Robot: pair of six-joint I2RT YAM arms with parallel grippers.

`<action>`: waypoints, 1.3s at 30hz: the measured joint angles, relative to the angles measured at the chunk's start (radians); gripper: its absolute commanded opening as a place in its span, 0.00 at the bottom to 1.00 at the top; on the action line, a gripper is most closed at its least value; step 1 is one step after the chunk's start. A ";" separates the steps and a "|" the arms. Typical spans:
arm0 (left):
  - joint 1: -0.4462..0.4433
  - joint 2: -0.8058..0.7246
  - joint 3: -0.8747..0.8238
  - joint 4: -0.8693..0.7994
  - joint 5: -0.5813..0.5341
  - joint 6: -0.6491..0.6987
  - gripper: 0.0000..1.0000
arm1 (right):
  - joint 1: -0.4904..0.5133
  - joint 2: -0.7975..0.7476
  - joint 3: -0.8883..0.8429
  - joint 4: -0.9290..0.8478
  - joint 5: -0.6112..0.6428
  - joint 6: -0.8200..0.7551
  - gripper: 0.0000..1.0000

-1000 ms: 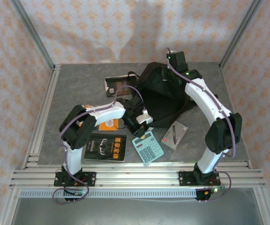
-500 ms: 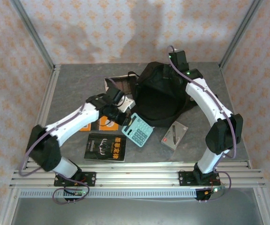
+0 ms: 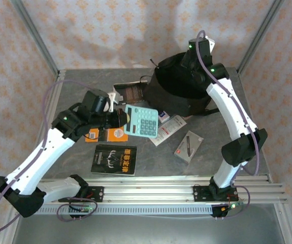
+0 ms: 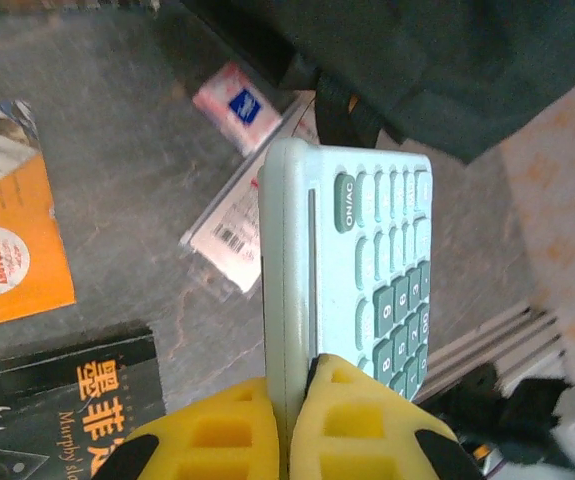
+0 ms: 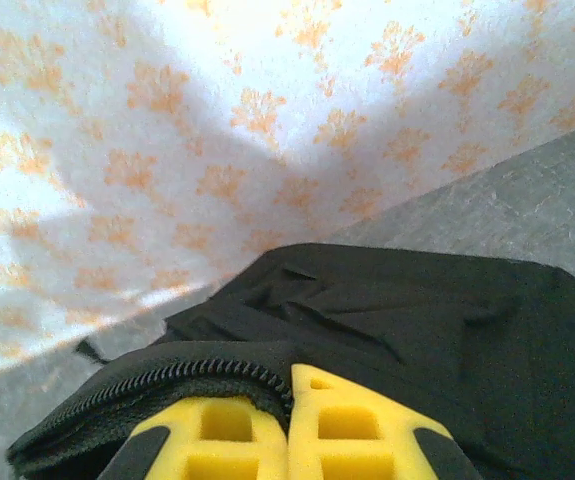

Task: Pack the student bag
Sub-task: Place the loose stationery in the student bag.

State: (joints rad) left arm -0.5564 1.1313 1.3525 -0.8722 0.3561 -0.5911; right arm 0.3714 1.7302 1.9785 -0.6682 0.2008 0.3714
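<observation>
The student bag [image 3: 179, 94], a soft black backpack, sits at the back centre of the table. My right gripper [image 3: 190, 62] is shut on its zippered rim [image 5: 187, 372] and holds that edge up near the back wall; in the right wrist view the bag's fabric [image 5: 397, 320] lies just past the gripper [image 5: 289, 400]. My left gripper [image 3: 119, 118] is shut on the end of a teal calculator [image 3: 141, 120] and holds it above the table, left of the bag. In the left wrist view the calculator [image 4: 367, 260] stands on edge between the yellow pads [image 4: 217, 430], with the bag [image 4: 427, 60] beyond.
A black book with orange lettering [image 3: 116, 159] lies front left, with an orange booklet [image 3: 111, 134] behind it. A brown notebook [image 3: 131, 92] lies left of the bag. A white barcoded packet [image 3: 167, 127] and a packaged pen [image 3: 188, 146] lie in front of the bag.
My left arm lifted the calculator off the table and swung it up and to the left. My right gripper pulled the bag's rim up and back, uncovering the white packet.
</observation>
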 measured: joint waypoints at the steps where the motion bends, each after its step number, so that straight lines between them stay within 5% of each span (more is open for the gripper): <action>1: 0.001 0.002 0.032 -0.005 -0.017 -0.016 0.00 | 0.005 0.011 0.019 -0.007 0.010 0.013 0.00; 12: 0.018 0.233 0.512 -0.095 -0.181 -0.218 0.00 | 0.107 0.093 0.086 -0.137 0.086 0.241 0.00; 27: 0.041 0.517 0.626 -0.183 -0.189 -0.410 0.00 | 0.112 0.030 -0.091 -0.080 0.056 0.526 0.00; 39: -0.029 0.768 0.716 -0.207 -0.251 -0.482 0.00 | 0.113 0.083 0.045 -0.095 0.028 0.667 0.00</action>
State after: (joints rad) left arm -0.5850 1.8996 2.0689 -1.0794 0.1055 -1.0729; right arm 0.4839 1.8133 2.0232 -0.7628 0.2287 1.0382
